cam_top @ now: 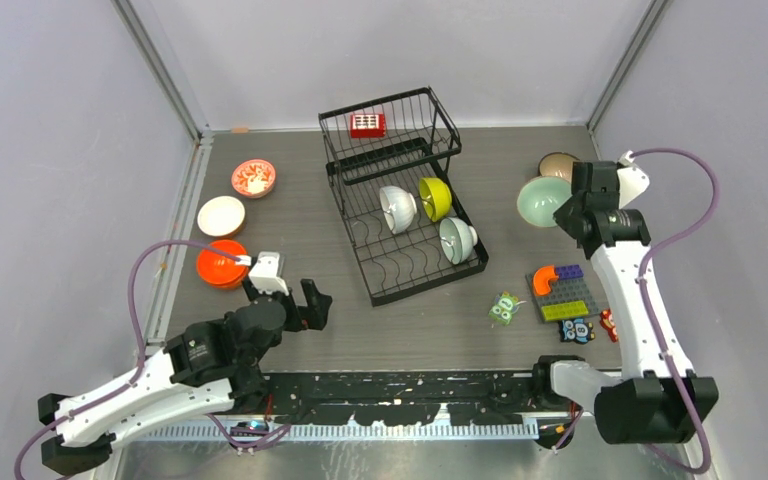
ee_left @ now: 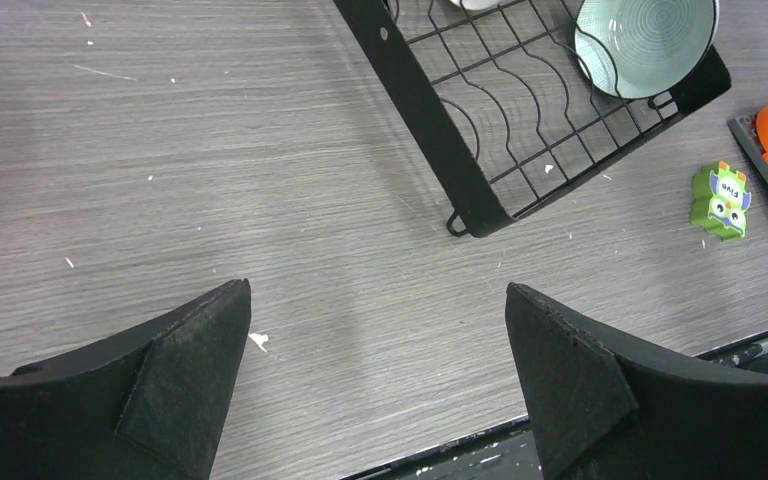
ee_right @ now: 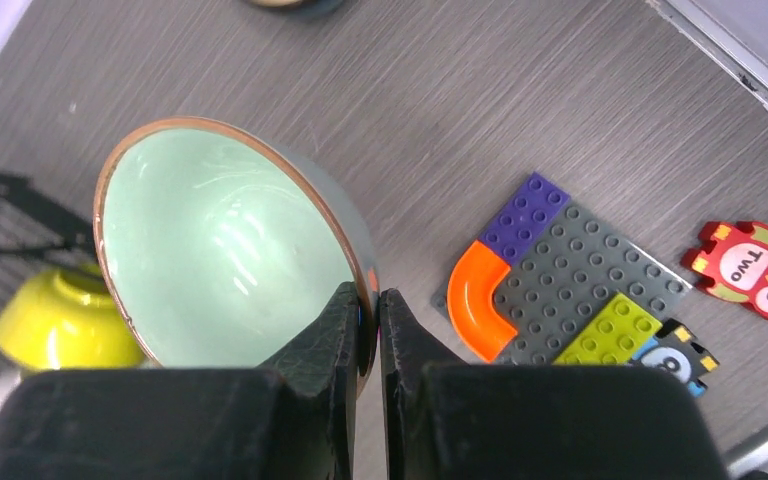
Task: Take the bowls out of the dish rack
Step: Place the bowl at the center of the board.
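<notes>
Pinching mint bowl (ee_right: pixel 220 250): right end effector (ee_right: pixel 369 312)

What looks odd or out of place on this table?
The dish rack sits diagonal to the table's edges, and toy blocks and a green owl piece lie beside it. Nothing looks spilled or broken.

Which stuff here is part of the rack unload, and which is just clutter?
Job: dish rack; inside it a white bowl, lime bowl, teal bowl; mint bowl clamped by the right pincer; already out: tan-lined bowl, orange bowl, cream bowl, red-patterned bowl.
Clutter: brick plate, green owl, red owl, blue owl card.
</notes>
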`<state>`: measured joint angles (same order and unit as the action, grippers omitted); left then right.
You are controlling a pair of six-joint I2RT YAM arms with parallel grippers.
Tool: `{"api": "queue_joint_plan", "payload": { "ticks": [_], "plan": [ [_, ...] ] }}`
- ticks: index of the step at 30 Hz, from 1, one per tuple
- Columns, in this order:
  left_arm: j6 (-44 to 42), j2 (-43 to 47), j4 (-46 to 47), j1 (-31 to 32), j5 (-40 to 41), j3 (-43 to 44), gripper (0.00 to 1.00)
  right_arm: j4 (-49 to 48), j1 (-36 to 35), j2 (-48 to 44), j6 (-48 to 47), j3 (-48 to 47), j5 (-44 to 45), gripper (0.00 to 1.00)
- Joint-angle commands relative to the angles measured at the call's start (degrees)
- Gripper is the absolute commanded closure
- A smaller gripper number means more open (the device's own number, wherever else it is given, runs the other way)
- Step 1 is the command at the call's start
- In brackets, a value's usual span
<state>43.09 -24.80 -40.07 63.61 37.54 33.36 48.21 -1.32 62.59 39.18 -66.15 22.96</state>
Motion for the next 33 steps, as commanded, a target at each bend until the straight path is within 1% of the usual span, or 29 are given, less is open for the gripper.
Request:
{"api": "queue_joint_plan", "payload": {
  "ticks": [1, 4, 8, 12, 21, 26, 33],
  "plan": [
    [3.00, 1.00, 2.09, -0.30, 1.70, -0.61, 0.00, -14.09, 3.68, 5.43, 5.65, -0.61, 0.55, 0.99],
    [4.14, 1.56, 2.04, -0.26, 1.70, -1.13, 0.01, -17.89, 4.29, 11.23, 7.16, -0.69, -1.86, 0.99],
    [5.85, 1.74, 1.51, -0.25, 1.74, -1.68, 0.01, -25.47, 5.50, 17.53, 9.10, 0.45, -6.12, 0.99],
    [7.18, 1.23, 0.86, -0.27, 2.16, -1.86, 0.02, -30.49, 5.54, 23.94, 10.32, -1.61, -8.08, 0.99],
    [8.26, -3.44, 1.90, -0.28, 2.55, -2.36, 0.02, -34.30, 5.55, 37.64, 13.19, -8.52, -10.74, 0.99],
    [8.40, -5.41, 1.81, -0.28, 2.36, -2.21, 0.02, -36.50, 5.52, 41.84, 14.25, -10.72, -12.52, 0.99],
    [8.68, -5.59, 1.90, -0.25, 2.45, -2.54, 0.02, -37.45, 5.54, 46.20, 14.53, -13.43, -14.95, 0.99]
  ]
}}
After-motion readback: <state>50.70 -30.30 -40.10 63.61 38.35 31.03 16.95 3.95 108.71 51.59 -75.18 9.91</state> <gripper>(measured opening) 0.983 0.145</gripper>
